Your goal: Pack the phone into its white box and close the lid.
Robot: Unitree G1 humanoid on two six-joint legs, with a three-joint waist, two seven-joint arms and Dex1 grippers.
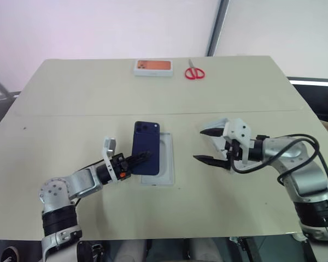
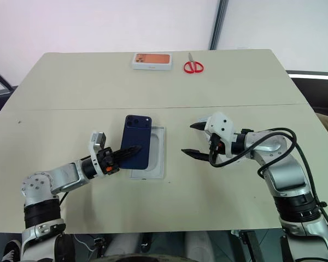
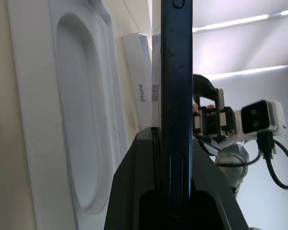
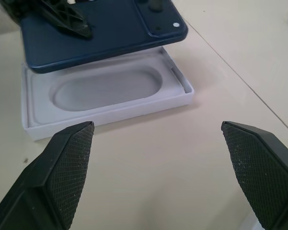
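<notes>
My left gripper [image 1: 144,158] is shut on the near end of the phone [image 1: 146,146], a slim dark navy slab with its camera cluster at the far corner. The phone hangs slightly tilted just above the left part of the white box [image 1: 166,159]. That box is a shallow thin-walled tray [image 4: 149,103] with an oval recess in its white floor. My right gripper [image 1: 199,144] hovers to the right of the box, apart from it, open wide with nothing between its fingers [image 4: 69,158]. The lid is on the table under my right gripper, partly hidden by it.
A small orange-topped white box [image 1: 153,66] and red scissors [image 1: 194,72] lie at the table's far edge. A seam [image 1: 71,114] crosses the beige tabletop between them and the work spot.
</notes>
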